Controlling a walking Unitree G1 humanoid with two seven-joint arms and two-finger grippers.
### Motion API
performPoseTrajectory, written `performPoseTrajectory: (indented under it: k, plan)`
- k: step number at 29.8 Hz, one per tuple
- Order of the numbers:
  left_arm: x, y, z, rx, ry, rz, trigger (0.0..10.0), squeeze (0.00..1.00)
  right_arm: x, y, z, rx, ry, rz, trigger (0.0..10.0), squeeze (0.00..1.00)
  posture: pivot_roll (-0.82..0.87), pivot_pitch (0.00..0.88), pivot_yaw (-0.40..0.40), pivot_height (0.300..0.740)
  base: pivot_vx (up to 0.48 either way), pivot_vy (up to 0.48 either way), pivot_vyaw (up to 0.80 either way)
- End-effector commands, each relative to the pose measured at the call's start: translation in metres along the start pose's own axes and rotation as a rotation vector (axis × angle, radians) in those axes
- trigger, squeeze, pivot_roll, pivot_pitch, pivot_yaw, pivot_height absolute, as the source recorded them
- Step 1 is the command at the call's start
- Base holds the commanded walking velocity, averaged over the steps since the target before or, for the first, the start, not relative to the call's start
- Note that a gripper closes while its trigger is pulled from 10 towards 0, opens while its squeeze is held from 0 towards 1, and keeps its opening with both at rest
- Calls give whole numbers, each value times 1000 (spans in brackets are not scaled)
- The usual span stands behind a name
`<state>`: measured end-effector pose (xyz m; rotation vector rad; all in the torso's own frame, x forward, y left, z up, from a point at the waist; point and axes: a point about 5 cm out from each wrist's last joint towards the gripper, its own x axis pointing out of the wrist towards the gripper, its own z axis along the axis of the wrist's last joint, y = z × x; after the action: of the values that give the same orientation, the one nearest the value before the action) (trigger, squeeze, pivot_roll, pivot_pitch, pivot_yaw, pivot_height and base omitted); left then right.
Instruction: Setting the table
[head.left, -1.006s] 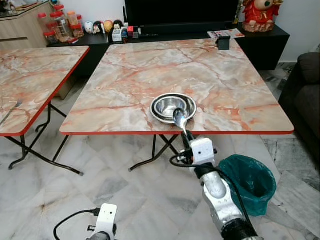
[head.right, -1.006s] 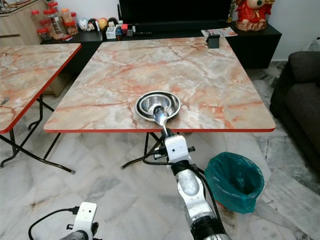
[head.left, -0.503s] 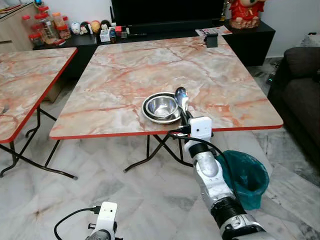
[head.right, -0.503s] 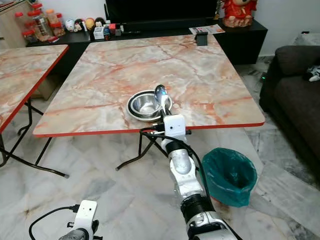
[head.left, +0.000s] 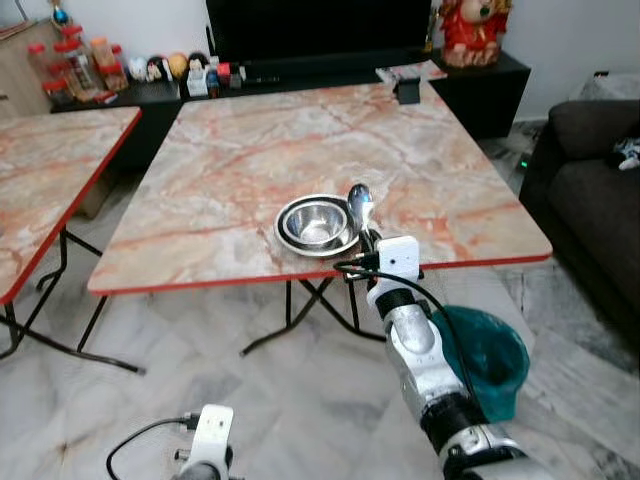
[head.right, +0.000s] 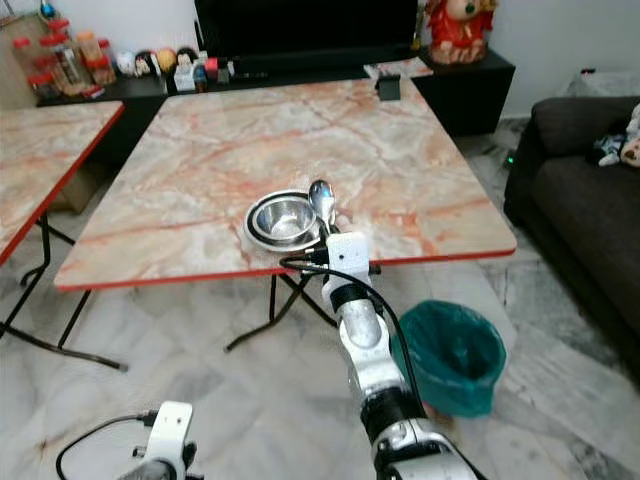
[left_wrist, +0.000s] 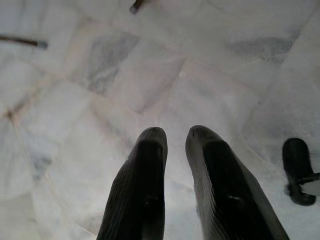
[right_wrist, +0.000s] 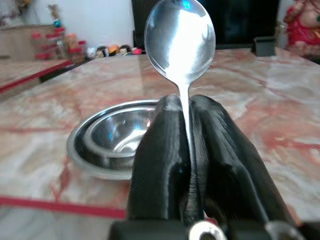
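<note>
A steel bowl on a steel plate (head.left: 316, 223) sits near the front edge of the marble table (head.left: 250, 150). My right gripper (head.left: 367, 238) is at that front edge, just right of the bowl, shut on the handle of a silver spoon (head.left: 359, 200) whose bowl end points up. In the right wrist view the spoon (right_wrist: 181, 35) rises from between the black fingers (right_wrist: 165, 150), with the steel bowl (right_wrist: 112, 135) just beyond them. My left gripper (left_wrist: 177, 137) hangs low over the floor, its fingers close together with nothing between them.
A green-lined bin (head.left: 490, 360) stands on the floor right of my right arm. A second marble table (head.left: 50, 190) stands at the left. A dark sofa (head.left: 595, 190) is at the right. A black TV cabinet (head.left: 300, 70) with jars and figurines runs along the back wall.
The camera has shifted. My right gripper has carried the spoon from in front of the bowl to its right side, higher and over the table edge.
</note>
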<state>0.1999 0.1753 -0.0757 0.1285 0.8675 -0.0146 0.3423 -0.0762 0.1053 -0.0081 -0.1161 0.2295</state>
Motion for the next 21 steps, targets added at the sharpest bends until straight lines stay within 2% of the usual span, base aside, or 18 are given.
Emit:
performPoseTrajectory:
  k: [1, 5, 14, 21]
  plan:
    - [1, 1, 4, -5, -9, 9, 10000, 0, 4, -1, 4, 12, -3, -4, 10000, 0, -74, 0, 78, 740, 311, 0, -800]
    - [1, 1, 4, -7, -9, 9, 10000, 0, 5, -3, 0, -17, 32, -22, 10000, 0, -70, 0, 77, 740, 311, 0, -750]
    - [1, 2, 4, -6, -10, 12, 10000, 0, 9, 3, 6, -20, 0, 4, 10000, 0, -66, 0, 78, 740, 314, 0, 0]
    - [1, 2, 4, -5, -10, 10, 10000, 0, 8, 1, 4, -22, 8, -4, 10000, 0, -67, 0, 81, 740, 316, 0, 0]
